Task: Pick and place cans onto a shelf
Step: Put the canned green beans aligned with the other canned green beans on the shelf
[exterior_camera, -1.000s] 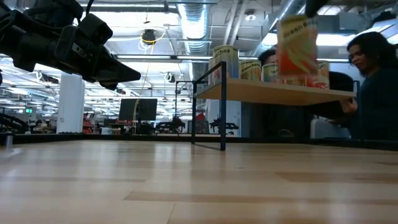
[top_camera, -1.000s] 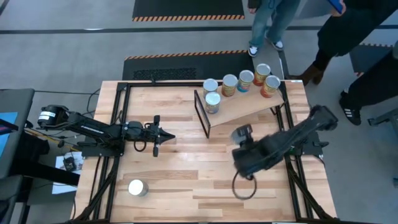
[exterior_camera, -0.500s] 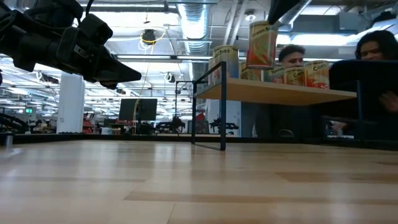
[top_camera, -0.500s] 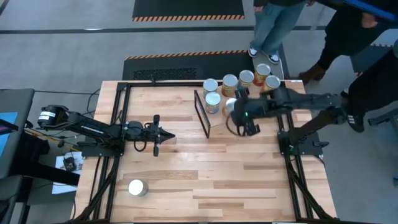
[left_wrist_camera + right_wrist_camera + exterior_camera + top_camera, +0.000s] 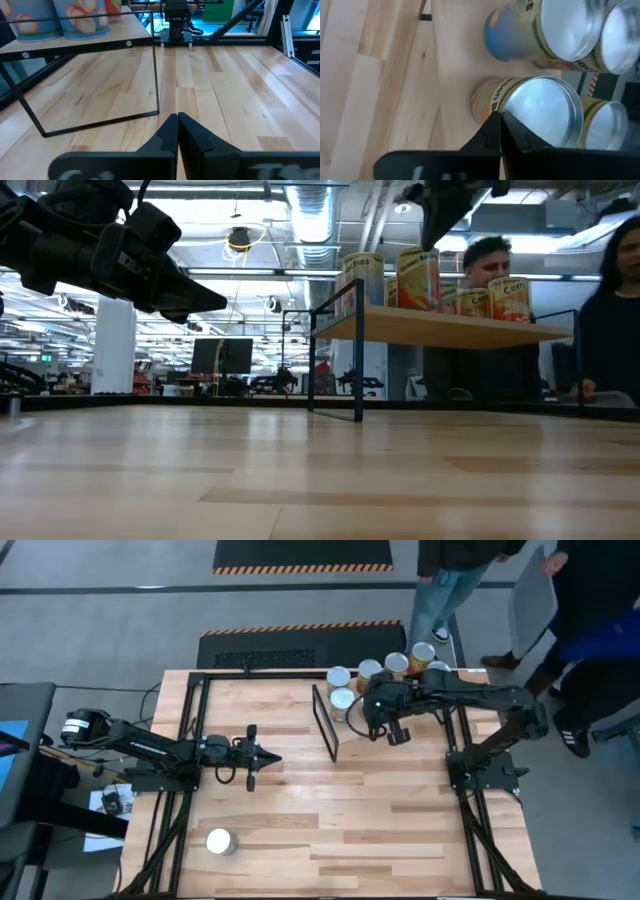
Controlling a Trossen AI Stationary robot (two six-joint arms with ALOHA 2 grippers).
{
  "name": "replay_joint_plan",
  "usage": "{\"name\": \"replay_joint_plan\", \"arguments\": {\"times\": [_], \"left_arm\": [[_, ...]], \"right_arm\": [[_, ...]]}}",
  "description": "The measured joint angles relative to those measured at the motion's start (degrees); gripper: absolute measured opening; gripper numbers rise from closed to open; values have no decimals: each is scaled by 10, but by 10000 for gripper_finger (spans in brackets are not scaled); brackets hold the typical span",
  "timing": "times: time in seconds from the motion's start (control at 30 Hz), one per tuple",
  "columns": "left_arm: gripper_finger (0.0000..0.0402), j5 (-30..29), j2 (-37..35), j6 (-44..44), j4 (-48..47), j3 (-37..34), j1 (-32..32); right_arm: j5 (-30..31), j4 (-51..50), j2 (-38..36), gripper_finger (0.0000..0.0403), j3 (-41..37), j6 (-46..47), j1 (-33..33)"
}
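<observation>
Seven cans show in the high view: six [image 5: 384, 668] stand in a cluster on the tilted shelf [image 5: 425, 710] at the table's far side, with the right gripper [image 5: 383, 712] above the shelf just beside them, and one lone can [image 5: 221, 841] sits on the table [image 5: 330, 830] near the front left corner. The left gripper [image 5: 268, 760] hangs over the table's left-centre, pointing toward the shelf's black end frame [image 5: 325, 724], well apart from every can. People's legs show on the floor beyond the table.

Low view: cans [image 5: 420, 278] stand upright on the shelf board [image 5: 450, 327]; the right arm comes down from above to the top of one. The left gripper [image 5: 205, 300] hovers high at left. Two people stand behind the shelf.

Left wrist view: the left gripper's [image 5: 177, 120] fingers are pressed together w/ nothing between them; cans [image 5: 80, 17] stand on the shelf ahead.

Right wrist view: the right gripper's [image 5: 499, 117] fingertips meet at the edge of a silver can top [image 5: 542, 115], closed on nothing; it sits directly above that can, w/ other cans touching or just beside it.
</observation>
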Motion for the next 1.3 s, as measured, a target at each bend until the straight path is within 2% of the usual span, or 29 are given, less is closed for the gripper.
{"name": "replay_joint_plan", "arguments": {"times": [0.53,0.93,1.3], "left_arm": [[0,0,0,-1,0,0,0],[0,0,0,-3,-2,0,0],[0,0,0,-3,-2,0,0]], "right_arm": [[5,1,18,44,0,20,-24],[14,8,16,85,-1,55,-28],[25,25,16,87,-1,50,-27]]}}
